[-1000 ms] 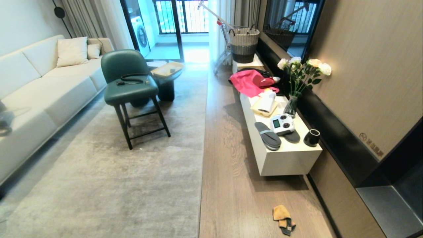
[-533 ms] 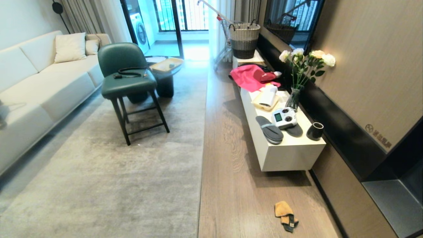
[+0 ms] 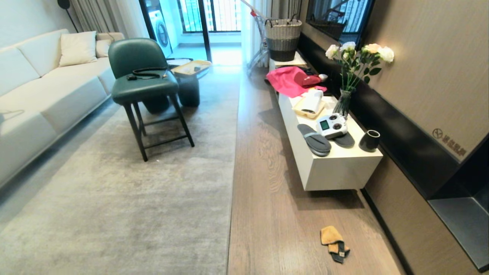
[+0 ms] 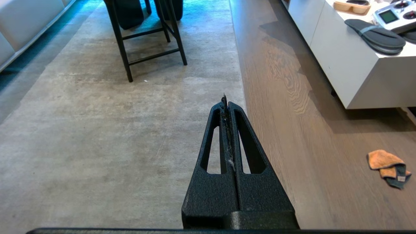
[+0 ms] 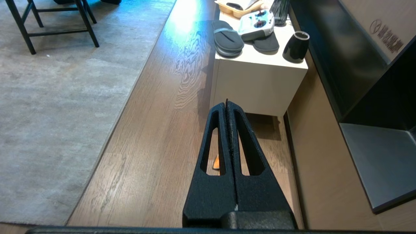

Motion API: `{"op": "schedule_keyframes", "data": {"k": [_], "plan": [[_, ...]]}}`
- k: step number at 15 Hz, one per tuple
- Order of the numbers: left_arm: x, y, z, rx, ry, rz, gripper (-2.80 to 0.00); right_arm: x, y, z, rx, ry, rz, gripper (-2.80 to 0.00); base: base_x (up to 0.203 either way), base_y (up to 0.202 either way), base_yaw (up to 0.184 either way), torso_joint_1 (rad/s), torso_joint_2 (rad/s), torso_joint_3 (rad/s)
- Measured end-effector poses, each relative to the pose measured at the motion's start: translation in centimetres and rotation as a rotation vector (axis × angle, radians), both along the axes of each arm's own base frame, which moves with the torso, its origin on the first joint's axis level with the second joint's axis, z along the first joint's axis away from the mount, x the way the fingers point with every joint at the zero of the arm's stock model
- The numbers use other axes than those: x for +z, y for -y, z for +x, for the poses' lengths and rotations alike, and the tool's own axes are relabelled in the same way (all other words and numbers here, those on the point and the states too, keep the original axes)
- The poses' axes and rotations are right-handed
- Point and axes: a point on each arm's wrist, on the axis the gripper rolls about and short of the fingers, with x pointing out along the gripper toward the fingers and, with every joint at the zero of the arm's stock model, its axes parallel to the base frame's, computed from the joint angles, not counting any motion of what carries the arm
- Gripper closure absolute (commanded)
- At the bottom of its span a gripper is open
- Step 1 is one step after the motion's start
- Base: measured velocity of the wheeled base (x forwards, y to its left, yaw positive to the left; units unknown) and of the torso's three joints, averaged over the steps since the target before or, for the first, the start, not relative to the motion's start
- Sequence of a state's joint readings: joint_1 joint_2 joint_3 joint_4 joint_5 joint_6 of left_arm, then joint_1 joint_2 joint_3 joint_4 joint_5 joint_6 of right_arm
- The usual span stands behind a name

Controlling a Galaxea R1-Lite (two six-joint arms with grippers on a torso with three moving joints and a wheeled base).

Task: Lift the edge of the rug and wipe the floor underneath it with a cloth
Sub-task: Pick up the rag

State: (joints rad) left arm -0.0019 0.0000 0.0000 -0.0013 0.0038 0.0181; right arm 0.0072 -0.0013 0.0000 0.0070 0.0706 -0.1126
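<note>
Cloth (image 5: 216,162) mostly hidden behind right claw (image 5: 227,103)

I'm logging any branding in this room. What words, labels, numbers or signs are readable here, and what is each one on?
Round logo with characters beside it, on the wood wall panel: too blurred to read.
Screen on the white remote controller: too small to read.
Small tag on the cloth: no legible text.
Nothing else carries writing.

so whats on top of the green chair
A black looped cable lies on the green chair seat. The chair's back hides whatever sits behind it.
</note>
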Motion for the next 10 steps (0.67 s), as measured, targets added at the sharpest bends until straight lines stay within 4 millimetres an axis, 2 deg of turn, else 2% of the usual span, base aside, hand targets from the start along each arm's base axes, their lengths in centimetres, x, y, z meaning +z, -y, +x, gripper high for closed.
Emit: {"op": "schedule_keyframes", "data": {"k": [4,10], "plan": [[0.0,0.0,0.0,0.0,0.0,0.0,0.0,0.0,0.0,0.0,0.0,0.0,0.0,0.0,0.0,0.0,0.0,-0.091,0.47,0.385],[-0.01,0.0,0.0,0.0,-0.001,0.0,0.0,-0.01,0.0,0.0,0.0,-0.001,0.0,0.0,0.0,0.0,0.0,-0.023,0.44,0.418]]}}
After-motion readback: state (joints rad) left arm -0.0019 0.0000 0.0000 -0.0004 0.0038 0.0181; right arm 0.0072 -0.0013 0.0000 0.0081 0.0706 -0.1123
